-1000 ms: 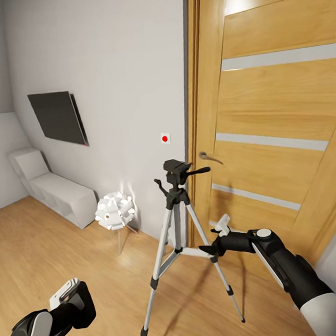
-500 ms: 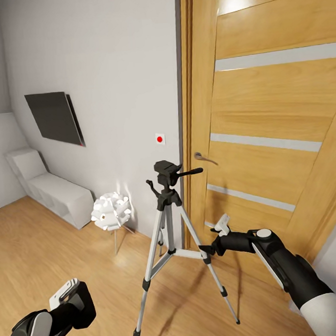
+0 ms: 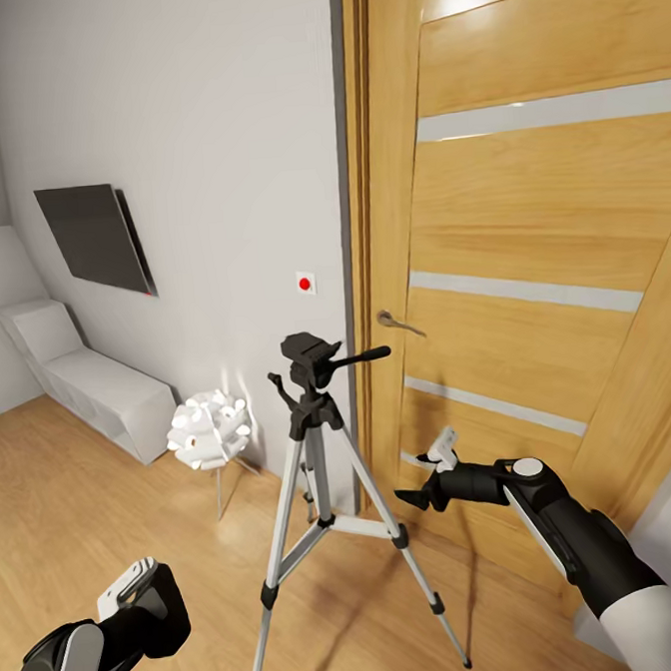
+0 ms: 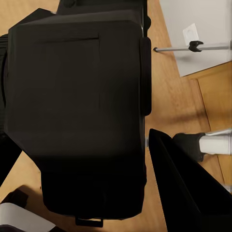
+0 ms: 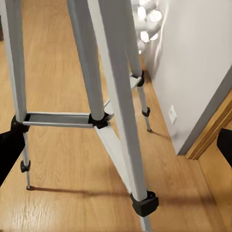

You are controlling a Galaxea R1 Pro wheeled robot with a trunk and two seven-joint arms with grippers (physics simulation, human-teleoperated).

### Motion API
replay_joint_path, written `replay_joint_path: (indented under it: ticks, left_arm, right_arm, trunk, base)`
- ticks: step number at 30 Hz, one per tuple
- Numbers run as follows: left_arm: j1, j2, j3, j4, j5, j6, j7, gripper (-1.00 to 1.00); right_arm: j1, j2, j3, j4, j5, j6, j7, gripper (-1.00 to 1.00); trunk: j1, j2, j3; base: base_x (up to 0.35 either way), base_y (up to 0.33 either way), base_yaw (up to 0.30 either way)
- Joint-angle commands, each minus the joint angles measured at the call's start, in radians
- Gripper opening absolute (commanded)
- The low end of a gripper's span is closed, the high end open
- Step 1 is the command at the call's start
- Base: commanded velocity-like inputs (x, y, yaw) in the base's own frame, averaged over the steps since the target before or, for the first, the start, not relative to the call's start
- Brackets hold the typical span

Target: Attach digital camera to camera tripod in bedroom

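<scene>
The camera tripod (image 3: pixel 314 457) stands on the wood floor in front of the door frame, silver legs spread, its black head (image 3: pixel 312 355) bare and the pan handle pointing right. My right gripper (image 3: pixel 418 485) is open beside the tripod's right leg, at the height of the leg brace. In the right wrist view the tripod legs (image 5: pixel 113 96) rise close ahead between the fingertips. Low at the left of the head view, my left gripper (image 3: pixel 144 599) is shut on the digital camera (image 4: pixel 77 111), whose black body looms large in the left wrist view.
A wooden door (image 3: pixel 531 262) with a metal handle (image 3: pixel 400 321) is just right of the tripod. On the white wall hang a dark screen (image 3: pixel 88 238) and a red-dot switch (image 3: pixel 305 283). A white bench (image 3: pixel 89 393) and a white ball lamp (image 3: pixel 210 429) stand at the left.
The whole view has shifted, so the tripod, wall and door sit further left in the picture. Both arms keep their places in the view.
</scene>
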Motion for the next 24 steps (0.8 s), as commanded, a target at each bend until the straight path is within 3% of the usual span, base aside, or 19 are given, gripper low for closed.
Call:
replay_joint_path:
  ticks: [1,9,16,24]
  left_arm:
    - [-0.001,-0.001,0.002,-0.001,0.009,0.004,0.007,-1.00]
    - [-0.001,-0.001,0.002,0.000,0.008,0.004,0.007,-1.00]
    - [-0.001,-0.001,0.002,0.000,0.008,0.004,0.007,-1.00]
    - [-0.001,-0.001,0.002,0.001,0.007,0.004,0.007,-1.00]
  right_arm:
    - [-0.001,-0.001,0.001,-0.002,0.007,0.003,0.017,1.00]
    - [-0.001,0.000,0.000,-0.002,0.024,0.004,0.139,1.00]
    - [-0.001,0.005,-0.003,-0.002,0.069,0.003,0.164,1.00]
    - [-0.001,0.009,-0.004,-0.002,0.104,0.003,0.168,1.00]
  trunk:
    - [0.001,-0.002,-0.002]
    - [0.001,-0.002,-0.002]
    - [0.001,-0.002,-0.002]
    - [0.001,-0.002,0.003]
  base:
    - [0.068,-0.068,0.000]
    - [0.028,-0.028,0.000]
    - [0.005,-0.005,0.021]
    - [0.001,-0.003,0.189]
